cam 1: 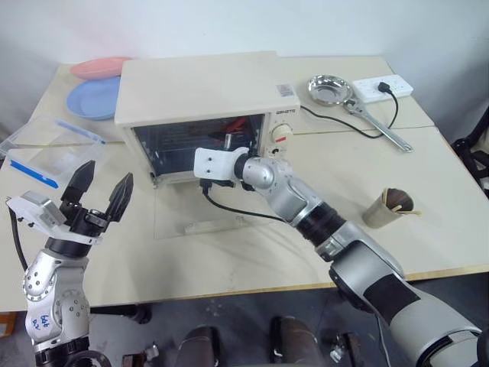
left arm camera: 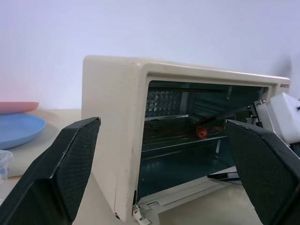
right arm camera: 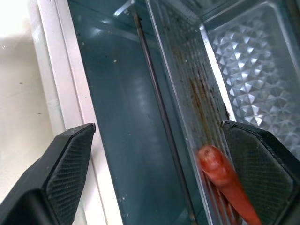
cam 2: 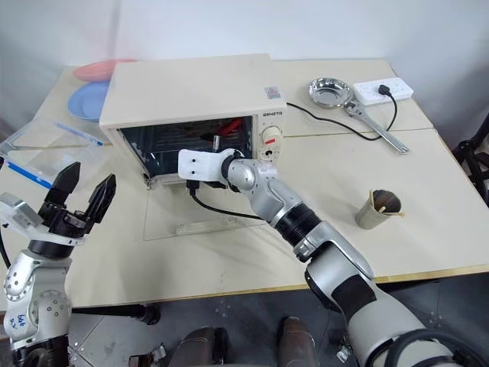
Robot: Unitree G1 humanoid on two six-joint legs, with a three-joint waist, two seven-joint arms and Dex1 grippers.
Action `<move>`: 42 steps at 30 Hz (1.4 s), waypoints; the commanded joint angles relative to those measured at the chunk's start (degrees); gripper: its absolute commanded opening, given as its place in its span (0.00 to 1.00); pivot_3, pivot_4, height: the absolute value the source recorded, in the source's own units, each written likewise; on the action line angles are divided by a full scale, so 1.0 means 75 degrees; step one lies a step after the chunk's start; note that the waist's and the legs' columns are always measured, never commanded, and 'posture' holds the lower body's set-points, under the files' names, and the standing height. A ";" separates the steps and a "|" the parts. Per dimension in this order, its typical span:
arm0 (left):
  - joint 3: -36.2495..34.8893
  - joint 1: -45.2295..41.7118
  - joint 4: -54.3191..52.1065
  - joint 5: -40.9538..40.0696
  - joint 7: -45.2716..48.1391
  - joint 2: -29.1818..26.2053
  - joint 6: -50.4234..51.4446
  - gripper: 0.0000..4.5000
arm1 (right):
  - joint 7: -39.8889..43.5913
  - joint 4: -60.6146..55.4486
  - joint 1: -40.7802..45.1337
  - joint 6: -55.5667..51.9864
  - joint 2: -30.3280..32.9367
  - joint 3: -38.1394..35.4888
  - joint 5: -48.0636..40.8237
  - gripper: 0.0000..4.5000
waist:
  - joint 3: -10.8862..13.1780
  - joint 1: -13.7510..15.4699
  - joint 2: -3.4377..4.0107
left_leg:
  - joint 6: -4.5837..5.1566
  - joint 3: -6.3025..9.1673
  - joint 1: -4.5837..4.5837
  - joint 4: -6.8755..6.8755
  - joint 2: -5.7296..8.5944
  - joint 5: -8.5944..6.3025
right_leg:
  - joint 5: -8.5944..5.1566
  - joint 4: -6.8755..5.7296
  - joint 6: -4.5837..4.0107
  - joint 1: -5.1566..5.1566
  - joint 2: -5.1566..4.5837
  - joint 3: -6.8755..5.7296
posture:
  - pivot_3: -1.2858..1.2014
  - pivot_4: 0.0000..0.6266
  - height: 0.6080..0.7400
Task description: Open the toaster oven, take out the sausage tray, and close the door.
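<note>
I face a plain white wall (cam 1: 229,23) that runs behind two pale beige tables (cam 1: 451,199) pushed together, a seam between them to my right. Their tops have light wood edges. Below the near edge lies a dark grey floor (cam 1: 229,321). The light is soft and even.

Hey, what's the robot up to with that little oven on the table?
The toaster oven is already open, its glass door lying flat on the table. The right gripper, jaws open, is at the oven's mouth, lined up on the sausage tray, which sits inside with its red sausage. It holds nothing yet. The left gripper hovers open off to the oven's left.
</note>
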State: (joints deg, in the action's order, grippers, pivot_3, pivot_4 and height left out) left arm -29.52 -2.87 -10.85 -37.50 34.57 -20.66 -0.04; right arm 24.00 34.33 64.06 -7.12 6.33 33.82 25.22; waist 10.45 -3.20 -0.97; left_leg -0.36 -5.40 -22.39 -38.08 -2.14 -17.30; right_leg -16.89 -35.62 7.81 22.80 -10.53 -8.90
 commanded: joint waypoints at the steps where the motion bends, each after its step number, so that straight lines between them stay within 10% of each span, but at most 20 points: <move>1: -0.0019 0.0066 -0.0362 0.0050 -0.0092 -0.0096 -0.0156 1.00 | -0.0285 0.0298 0.0300 0.0298 -0.0122 -0.0151 0.0234 0.80 | 0.0000 0.0001 0.0000 | -0.0001 0.0000 0.0000 0.0001 0.0000 -0.0001 | 0.0000 0.0000 0.0000 0.0000 0.0000 -0.0001 | 0.52 0.24 1.00; 6: 0.0026 -0.0063 -0.0213 0.0076 -0.0124 -0.0209 -0.0140 1.00 | -0.0223 0.0250 0.0207 0.0480 -0.0008 -0.0177 0.0385 0.40 | 0.0000 0.0001 0.0001 | -0.0002 0.0000 0.0000 0.0002 0.0000 -0.0001 | 0.0000 0.0003 0.0000 0.0000 0.0000 -0.0001 | 0.52 0.24 1.00; 30: 0.0395 -0.0671 0.0399 0.0275 -0.0106 -0.0351 -0.0135 1.00 | -0.0462 0.1011 0.0442 0.0280 0.0207 -0.0384 0.0950 0.40 | 0.0000 -0.0004 0.0001 | -0.0002 -0.0001 0.0000 0.0005 -0.0001 -0.0001 | 0.0000 0.0006 0.0000 0.0000 0.0001 -0.0002 | 0.52 0.24 1.00; 37: 0.0504 -0.0597 0.0339 0.0092 0.0064 -0.0363 0.0049 1.00 | -0.0877 0.1073 0.0457 0.0493 0.0195 -0.0224 0.1392 0.01 | -0.0001 -0.0006 -0.0001 | -0.0002 -0.0002 0.0001 0.0005 -0.0002 -0.0001 | 0.0000 0.0005 0.0000 0.0000 0.0001 -0.0001 | 0.52 0.24 1.00; 42: 0.0554 -0.0763 0.0470 0.0028 0.0266 -0.0452 0.0215 1.00 | -0.0996 0.0529 0.0198 0.0540 0.0300 -0.0159 0.1741 0.01 | 0.0000 -0.0001 0.0000 | -0.0003 -0.0001 0.0000 0.0006 -0.0004 -0.0001 | -0.0001 0.0006 -0.0001 0.0000 0.0003 -0.0002 | 0.52 0.24 1.00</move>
State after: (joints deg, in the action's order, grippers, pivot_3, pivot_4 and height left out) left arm -24.89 -7.79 -6.53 -36.25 35.90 -23.10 1.71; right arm 17.28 41.35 66.06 -3.41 8.74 32.80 38.15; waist 10.45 -3.21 -0.97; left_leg -0.39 -5.40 -22.39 -38.03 -2.17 -17.31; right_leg -16.90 -35.57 7.80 22.80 -10.51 -8.92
